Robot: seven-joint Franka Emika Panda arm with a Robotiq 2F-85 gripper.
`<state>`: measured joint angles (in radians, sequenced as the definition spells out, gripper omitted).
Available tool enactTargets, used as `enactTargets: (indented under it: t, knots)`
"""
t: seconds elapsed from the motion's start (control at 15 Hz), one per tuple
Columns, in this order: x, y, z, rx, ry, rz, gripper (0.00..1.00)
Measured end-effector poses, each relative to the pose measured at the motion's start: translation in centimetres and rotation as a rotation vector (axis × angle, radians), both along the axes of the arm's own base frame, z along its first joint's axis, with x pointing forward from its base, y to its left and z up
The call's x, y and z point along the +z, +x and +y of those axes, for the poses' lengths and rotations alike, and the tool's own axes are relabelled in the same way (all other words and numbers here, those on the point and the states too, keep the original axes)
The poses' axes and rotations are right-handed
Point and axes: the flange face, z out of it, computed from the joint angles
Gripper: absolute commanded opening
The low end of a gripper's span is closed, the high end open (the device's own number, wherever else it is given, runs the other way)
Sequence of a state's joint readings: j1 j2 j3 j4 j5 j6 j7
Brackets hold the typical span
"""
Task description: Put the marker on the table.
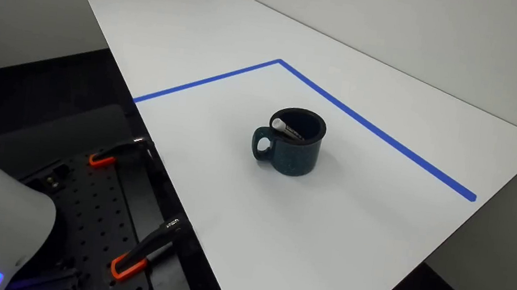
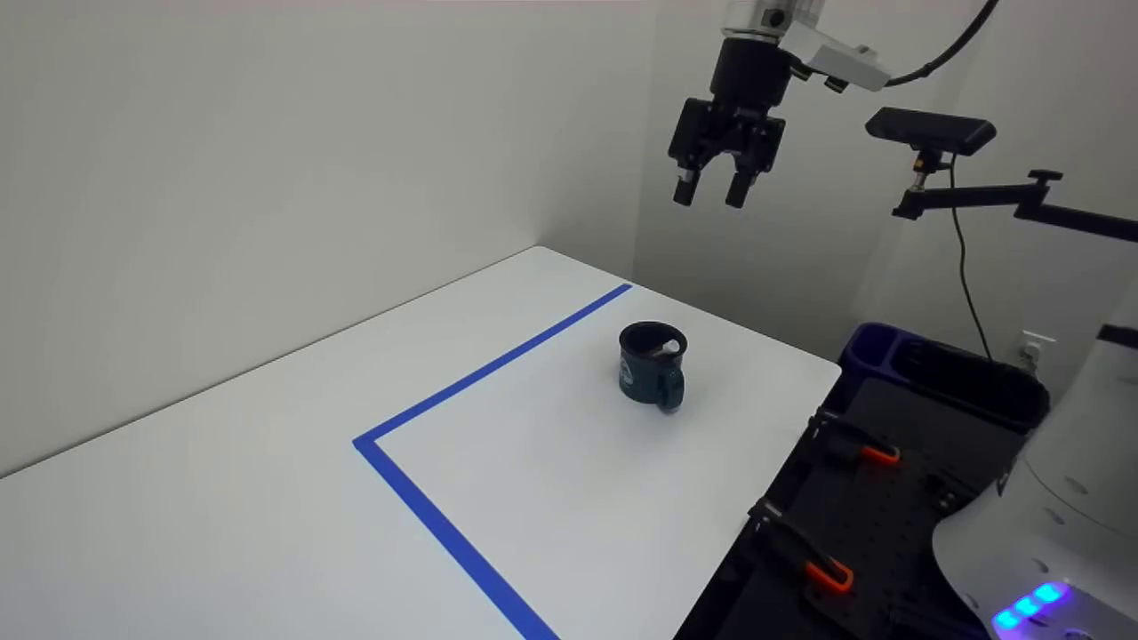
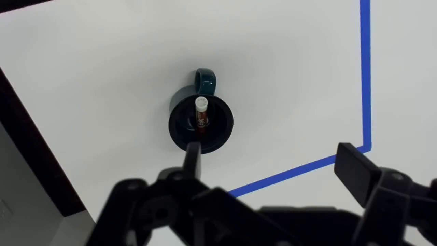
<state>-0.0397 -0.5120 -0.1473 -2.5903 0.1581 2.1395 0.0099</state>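
White table (image 1: pixel 352 212) supporting mug (image 1: pixel 295 156). Mug apparently propping marker (image 3: pixel 201 116) inside, white end pointing to twelve o'clock in wrist view. Gripper (image 2: pixel 712 194) hanging above, fingers (image 3: pixel 355 172) standing apart, presumably to admit marker.

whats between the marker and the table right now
The mug: the marker leans inside it, and the mug stands on the white table. Both exterior views show this.

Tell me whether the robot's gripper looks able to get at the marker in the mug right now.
Probably yes: the gripper hangs open above the table, and the marker leans in the mug with its white end up at the rim, uncovered. That rim might crowd the fingers, though.
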Motion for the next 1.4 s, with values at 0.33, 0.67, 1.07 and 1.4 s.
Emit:
enactTargets:
  t: [0.33,0.67,1.07,1.4]
  knots:
    - [0.0,0.0,0.0,0.0,0.0,0.0,1.0]
    - [0.0,0.0,0.0,0.0,0.0,0.0,1.0]
    - [-0.7,1.7,-0.2,-0.017,-0.006,0.031,1.0]
    - [-4.3,6.1,-0.6,-0.096,-0.018,0.139,1.0]
